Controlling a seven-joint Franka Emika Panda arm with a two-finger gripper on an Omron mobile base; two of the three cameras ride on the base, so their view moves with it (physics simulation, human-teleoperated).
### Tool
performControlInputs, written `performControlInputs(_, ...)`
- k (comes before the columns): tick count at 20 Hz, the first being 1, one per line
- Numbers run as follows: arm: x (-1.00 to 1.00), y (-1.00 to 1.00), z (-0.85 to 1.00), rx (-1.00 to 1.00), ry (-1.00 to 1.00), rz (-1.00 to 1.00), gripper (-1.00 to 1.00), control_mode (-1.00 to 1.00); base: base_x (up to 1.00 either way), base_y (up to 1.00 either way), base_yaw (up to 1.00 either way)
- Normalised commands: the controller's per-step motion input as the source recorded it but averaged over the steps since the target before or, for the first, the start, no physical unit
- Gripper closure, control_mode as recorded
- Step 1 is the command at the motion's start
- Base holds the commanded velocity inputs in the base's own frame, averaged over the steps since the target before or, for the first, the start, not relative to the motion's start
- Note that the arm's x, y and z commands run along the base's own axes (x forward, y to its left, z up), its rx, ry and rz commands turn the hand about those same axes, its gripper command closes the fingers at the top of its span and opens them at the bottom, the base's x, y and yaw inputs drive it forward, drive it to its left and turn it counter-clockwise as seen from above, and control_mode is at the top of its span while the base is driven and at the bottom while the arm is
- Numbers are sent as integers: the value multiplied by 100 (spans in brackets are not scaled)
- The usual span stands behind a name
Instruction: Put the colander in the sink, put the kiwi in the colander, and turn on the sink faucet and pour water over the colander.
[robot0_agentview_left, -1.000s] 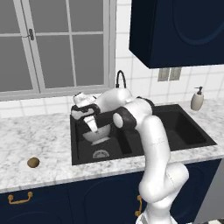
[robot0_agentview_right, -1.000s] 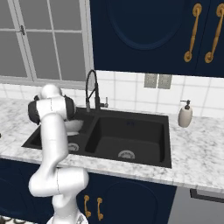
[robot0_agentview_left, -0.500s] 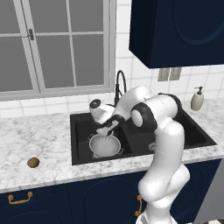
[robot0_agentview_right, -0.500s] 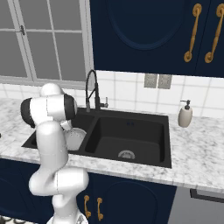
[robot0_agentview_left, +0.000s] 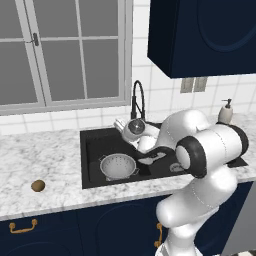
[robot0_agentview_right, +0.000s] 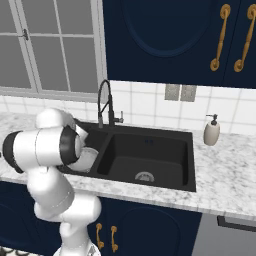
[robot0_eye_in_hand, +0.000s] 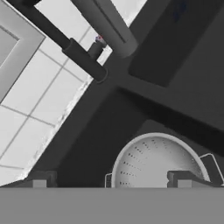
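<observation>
The perforated silver-grey metal colander (robot0_agentview_left: 118, 166) sits upright in the left basin of the matte black double-basin sink (robot0_agentview_left: 90, 145), and the gripper (robot0_eye_in_hand: 111, 183) hangs above it with jaws spread wide and empty. The small brown oval kiwi (robot0_agentview_left: 38, 186) lies well apart on the marbled tabletop (robot0_agentview_left: 35, 160), left of the sink. Lift clear of the rim, then descend onto the fruit across its narrow side.

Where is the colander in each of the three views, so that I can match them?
Left base view: the colander sits in the sink's left basin, left of centre.
Right base view: a pale patch at lower left, mostly behind the arm.
Hand view: bottom centre.
Shared landmark: the sink faucet.
</observation>
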Motion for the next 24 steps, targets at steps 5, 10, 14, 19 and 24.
performControlInputs(5,-44,94,100,0,0,21,-100,-100,0,0,0)
performControlInputs(10,-11,83,100,-9,13,32,-100,-100,0,0,0)
performControlInputs(14,-59,92,100,-19,1,34,-100,-100,0,0,0)
performControlInputs(19,-37,81,100,-15,0,31,-100,-100,0,0,0)
performControlInputs(24,-34,68,100,-14,2,28,-100,-100,0,0,0)
